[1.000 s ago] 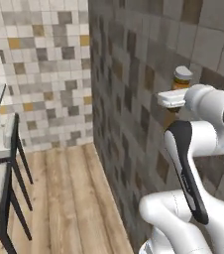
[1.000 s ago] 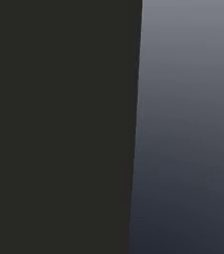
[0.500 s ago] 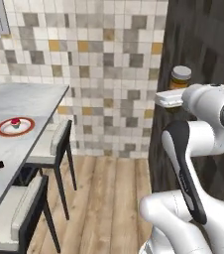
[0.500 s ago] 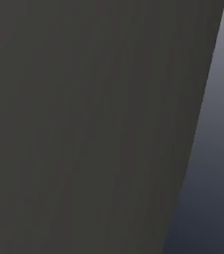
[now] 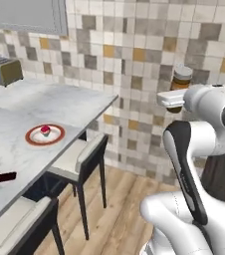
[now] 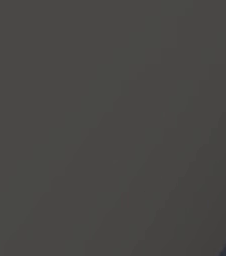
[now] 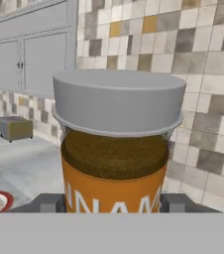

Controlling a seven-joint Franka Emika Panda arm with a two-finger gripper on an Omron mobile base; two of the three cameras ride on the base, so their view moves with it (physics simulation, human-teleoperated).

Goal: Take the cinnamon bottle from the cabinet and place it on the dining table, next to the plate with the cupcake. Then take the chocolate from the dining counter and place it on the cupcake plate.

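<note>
The gripper (image 7: 113,203) pinches the bottle (image 7: 115,158), a finger pad (image 7: 47,203) at 9 o'clock of its orange body and the other at 3 o'clock, both low on the label. The jar stands upright, grey lid on top, brown powder showing under the rim. In the left base view the bottle (image 5: 181,87) rides high at the arm's wrist, well apart from the table (image 5: 15,124) and out over the wood floor.

Risks, judged from this: the grip is low on a tall jar, so a quick swing or a hard stop of the base could tip it in the fingers or let it slide out, and it would drop to the floor, not the table. The chair (image 5: 84,154) stands between the robot and the table edge; driving in tight could knock it.

Farther off, at about 9 o'clock from the bottle, the plate (image 5: 45,135) holds the cupcake (image 5: 45,130). Setting the jar down too close could bump the plate or the cake; too near the table edge, and it may topple off. The chocolate (image 5: 5,177) lies nearer the front edge, at 7 o'clock of the plate, and a low sweep of the arm could push it. At the back, the toaster (image 5: 3,70) is well clear.
</note>
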